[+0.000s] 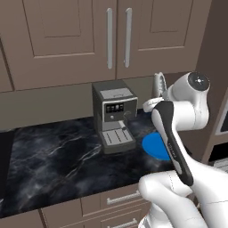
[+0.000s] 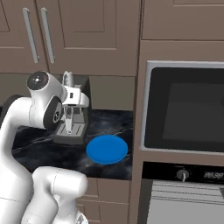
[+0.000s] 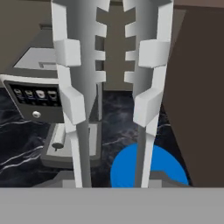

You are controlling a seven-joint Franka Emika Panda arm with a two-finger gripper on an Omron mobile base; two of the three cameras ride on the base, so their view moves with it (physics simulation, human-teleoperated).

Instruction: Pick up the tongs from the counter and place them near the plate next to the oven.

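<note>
The slim white-silver tongs [image 3: 111, 65] stand upright in the air, clamped by the robot's fingers [image 2: 70, 94], which are closed on their lower end. Their two toothed arms rise side by side across the hand view. They hang above the glossy black marble table [image 1: 58, 156], just beside the grey coffee machine [image 1: 113, 116]. Below them, on the table, lies the flat round bright blue plate [image 2: 107, 149], between the coffee machine and the tall brown cabinet holding the dark glass-fronted oven [image 2: 186, 109].
</note>
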